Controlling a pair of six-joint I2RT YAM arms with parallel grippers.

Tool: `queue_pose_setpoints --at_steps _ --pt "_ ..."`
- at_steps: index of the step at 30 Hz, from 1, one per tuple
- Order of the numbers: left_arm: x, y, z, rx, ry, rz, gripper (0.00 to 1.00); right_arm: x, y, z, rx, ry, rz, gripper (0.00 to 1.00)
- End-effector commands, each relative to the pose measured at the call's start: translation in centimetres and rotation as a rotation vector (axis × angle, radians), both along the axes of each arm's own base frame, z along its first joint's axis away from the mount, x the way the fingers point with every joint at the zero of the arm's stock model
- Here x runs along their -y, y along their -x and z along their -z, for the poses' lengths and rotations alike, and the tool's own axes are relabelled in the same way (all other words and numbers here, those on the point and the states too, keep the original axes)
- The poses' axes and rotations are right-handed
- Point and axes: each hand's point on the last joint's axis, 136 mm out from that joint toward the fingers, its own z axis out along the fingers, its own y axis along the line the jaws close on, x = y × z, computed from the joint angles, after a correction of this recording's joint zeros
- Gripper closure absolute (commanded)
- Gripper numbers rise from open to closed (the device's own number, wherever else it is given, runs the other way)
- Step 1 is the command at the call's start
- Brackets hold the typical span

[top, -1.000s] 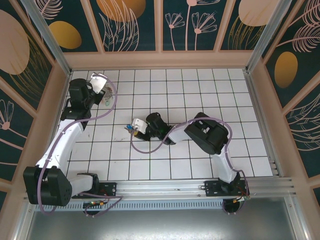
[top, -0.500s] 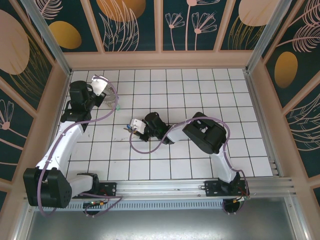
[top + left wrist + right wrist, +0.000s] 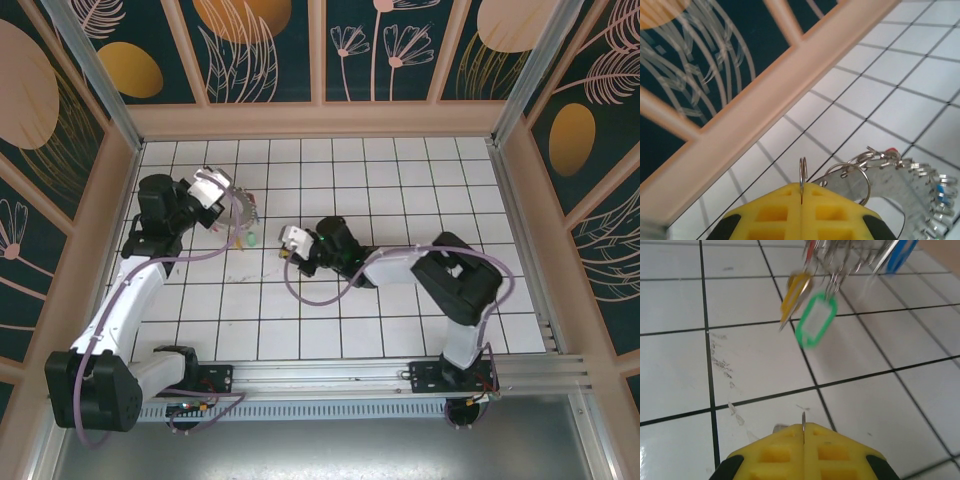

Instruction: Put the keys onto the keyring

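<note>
The left fingers point(image 3: 775, 212) are pressed together on a wire loop of the flat grey keyring point(image 3: 910, 177), held above the tiled worktop point(image 3: 755, 365). The right fingers point(image 3: 832, 452) pinch a thin metal sliver point(image 3: 803, 421) near the hanging keys point(image 3: 815, 322), green, yellow and blue; their labels are too blurred to read

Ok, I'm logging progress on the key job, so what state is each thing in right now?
left gripper: shut on a small wire loop.
right gripper: shut on a metal sliver, too thin to identify.
keyring: held up at the left gripper, small loops threaded along its rim.
green key: dangling from the bunch, blurred.
yellow key: dangling beside the green one.
blue key: dangling, partly cut off.
</note>
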Motion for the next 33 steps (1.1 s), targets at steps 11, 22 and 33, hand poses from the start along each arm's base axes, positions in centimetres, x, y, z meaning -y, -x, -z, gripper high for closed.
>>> queue_pose_setpoints --at_steps 11,22,33 --pt "9.8 4.9 -1.3 0.097 -0.009 0.432 1.00 8.8 1.2 -8.0 0.072 -0.080 0.116 1.00" --pt "15.9 8.9 -0.2 0.036 0.016 0.675 1.00 11.6 2.1 -13.7 0.161 -0.100 0.148 1.00" --pt "18.6 8.1 -0.1 0.042 0.041 0.607 1.00 10.4 2.4 -14.2 0.145 -0.111 0.125 1.00"
